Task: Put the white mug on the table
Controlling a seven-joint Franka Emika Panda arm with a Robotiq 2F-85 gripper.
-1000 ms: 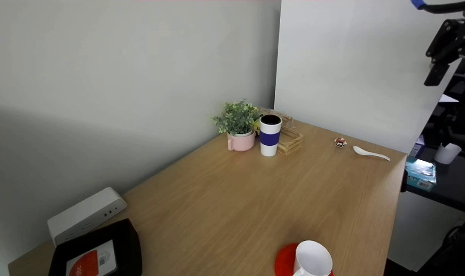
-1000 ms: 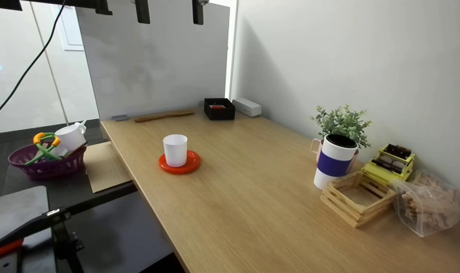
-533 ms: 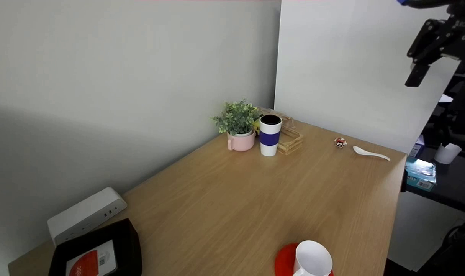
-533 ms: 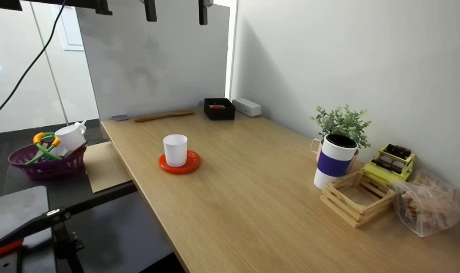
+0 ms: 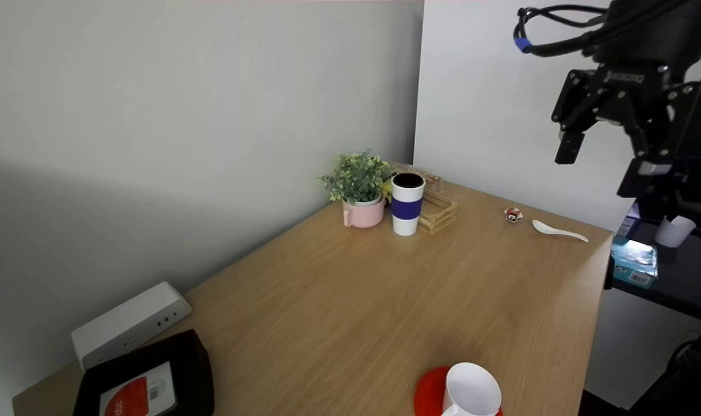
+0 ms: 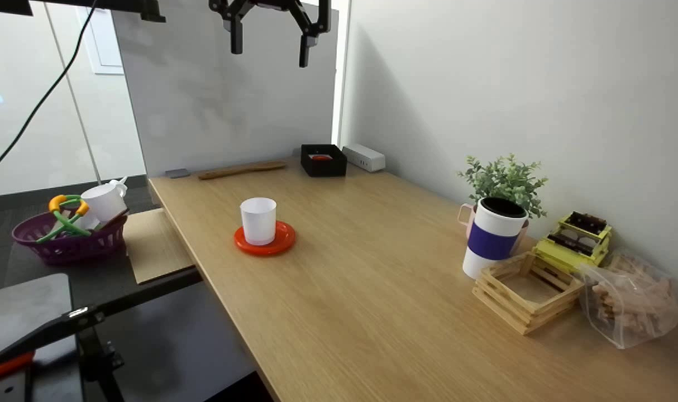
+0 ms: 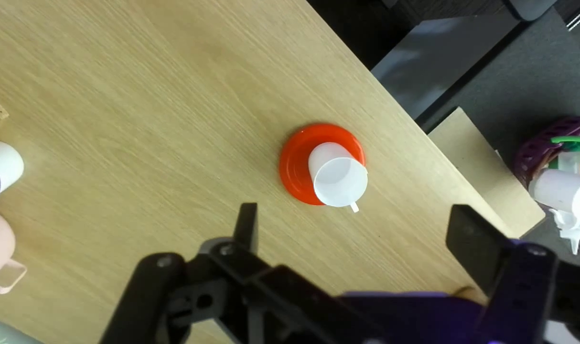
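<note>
The white mug (image 6: 258, 221) stands upright on the round red plate (image 6: 286, 239), near one long edge of the light wood table (image 6: 361, 279). The mug also shows at the bottom of an exterior view (image 5: 472, 388), partly cut off, with its handle toward the lower edge. In the wrist view the mug (image 7: 338, 177) is at the centre, beyond my fingertips, on the plate (image 7: 295, 167). My gripper (image 5: 601, 172) is open and empty, high above the table and well apart from the mug. It also shows at the top of an exterior view (image 6: 270, 54), fingers pointing down.
A white cup with a blue band (image 6: 492, 237), a plant in a pink mug (image 5: 364, 214), a wooden crate (image 6: 529, 293) and a clear bag (image 6: 632, 301) stand along the wall. A black box (image 6: 323, 161), white power block (image 6: 364, 157) and white spoon (image 5: 558, 231) also lie there.
My gripper has come lower and further into both exterior views, its fingers staying apart. The mug and the red plate have not moved.
</note>
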